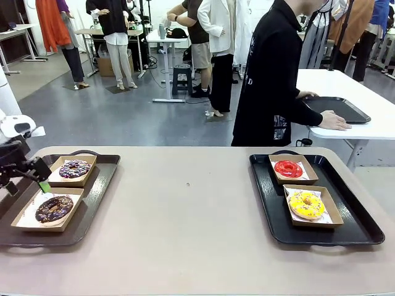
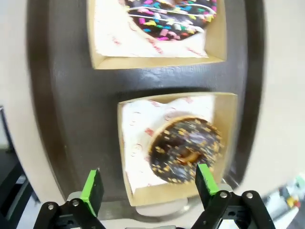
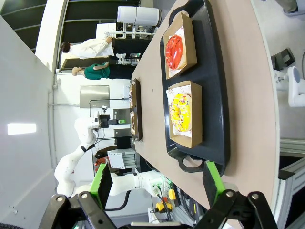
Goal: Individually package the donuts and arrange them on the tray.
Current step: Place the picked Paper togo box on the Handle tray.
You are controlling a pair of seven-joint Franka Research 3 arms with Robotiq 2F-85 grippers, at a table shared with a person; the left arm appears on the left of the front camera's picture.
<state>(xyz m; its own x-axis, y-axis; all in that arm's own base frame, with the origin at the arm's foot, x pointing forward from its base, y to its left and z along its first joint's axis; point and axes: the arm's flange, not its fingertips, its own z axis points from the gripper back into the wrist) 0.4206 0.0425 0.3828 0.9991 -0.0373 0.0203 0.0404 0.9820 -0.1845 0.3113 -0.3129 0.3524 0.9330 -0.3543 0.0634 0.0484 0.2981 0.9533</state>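
On the left black tray (image 1: 99,197) two donuts lie in open cardboard boxes: a purple sprinkled one (image 1: 74,169) at the back and a dark chocolate one (image 1: 54,208) at the front. My left gripper (image 1: 42,185) hovers open just above the chocolate donut's box. In the left wrist view that donut (image 2: 186,149) lies beyond my green pads (image 2: 93,191), apart from them, with the purple donut (image 2: 171,12) farther off. The right tray (image 1: 358,216) holds a red donut (image 1: 288,168) and a yellow donut (image 1: 306,205), each boxed. My right gripper (image 3: 156,183) stands open, high off that tray (image 3: 217,95).
A person in black stands behind the table's far edge, turned to a white table (image 1: 370,117) with hands beside another black tray (image 1: 339,108). Bare beige tabletop (image 1: 185,209) lies between my two trays. Other people stand farther back.
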